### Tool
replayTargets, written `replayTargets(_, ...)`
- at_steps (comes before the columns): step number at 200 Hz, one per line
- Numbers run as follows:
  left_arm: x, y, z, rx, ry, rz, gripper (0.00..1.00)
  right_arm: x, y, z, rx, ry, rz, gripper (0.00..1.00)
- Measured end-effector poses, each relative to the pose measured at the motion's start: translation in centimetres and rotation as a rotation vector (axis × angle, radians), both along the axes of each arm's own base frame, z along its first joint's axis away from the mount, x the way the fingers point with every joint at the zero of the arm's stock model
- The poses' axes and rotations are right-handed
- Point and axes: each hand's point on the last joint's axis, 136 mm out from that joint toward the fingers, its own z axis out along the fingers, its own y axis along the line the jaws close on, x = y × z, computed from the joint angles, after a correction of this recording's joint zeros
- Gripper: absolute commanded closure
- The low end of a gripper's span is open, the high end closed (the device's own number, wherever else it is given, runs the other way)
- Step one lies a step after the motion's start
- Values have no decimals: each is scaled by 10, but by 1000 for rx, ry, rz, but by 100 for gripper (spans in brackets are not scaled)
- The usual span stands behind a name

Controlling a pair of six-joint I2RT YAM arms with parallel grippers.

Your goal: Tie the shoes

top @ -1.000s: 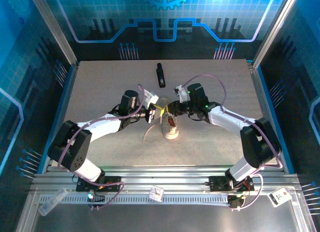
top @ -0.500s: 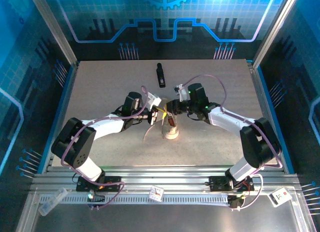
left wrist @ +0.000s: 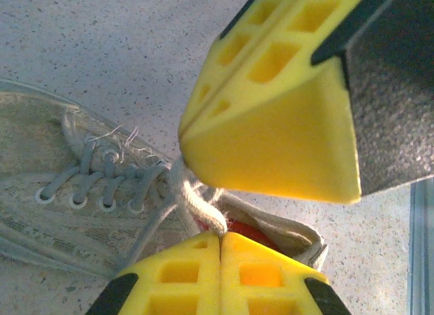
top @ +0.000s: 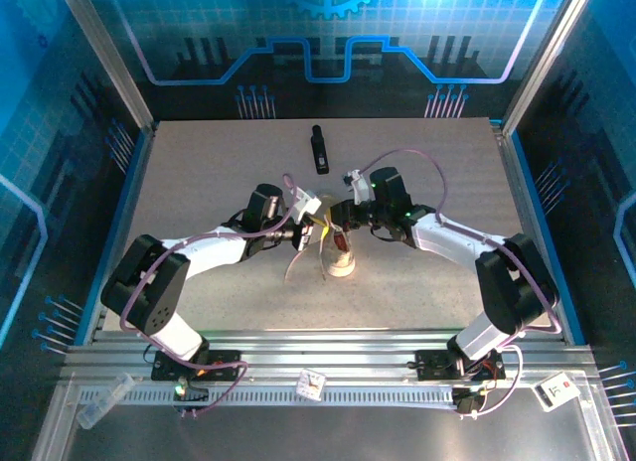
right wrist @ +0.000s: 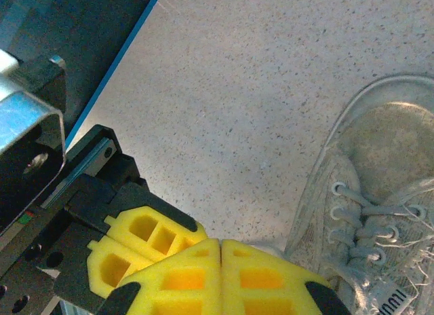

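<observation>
Left wrist view, left gripper (left wrist: 220, 237): yellow pads pressed flat together, with a strand of the laces (left wrist: 198, 205) pinched in the seam between them.
Left wrist view, right gripper (left wrist: 183, 130): closed to a wedge just above the sneaker's (left wrist: 74, 172) tongue end; a lace strand rises to its tip and looks nipped there.
Right wrist view, right gripper: pads meet with no gap, and a pale scrap shows at their tip, beside the sneaker's heel end.
Gripper spacing: the two tips are close together over the sneaker's opening; I cannot tell whether they touch.
Sneaker: off-white, lying on the table (top: 199, 173), lace rows threaded through the eyelets, red lining (left wrist: 245, 232) showing at the opening.
Top external view, sneaker: between the two wrists, with its heel toward the arm bases.
Left arm (top: 199, 252): elbow low and out to the sneaker's left, forearm reaching in toward the opening.
Right arm (top: 452, 240): mirrored on the sneaker's right, forearm angled inward, wrist near the sneaker's far end.
Loose lace: one pale strand trails onto the table left of the sneaker.
Black bar (top: 319, 149): lies well beyond the sneaker, toward the far edge.
</observation>
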Motion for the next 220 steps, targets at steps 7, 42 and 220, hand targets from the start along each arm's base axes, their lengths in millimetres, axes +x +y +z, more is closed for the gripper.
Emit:
replayTargets(7,1,1,1,5,-4,2,100,0,-1,0,-2,-9,-4,100)
replayTargets(42,5,8,9,17,-37,10,100,-5,-7,7,2,-54,-13,94)
replayTargets(220,12,13,27,64,-128,-24,100,-11,-1,12,74,-121,78,49)
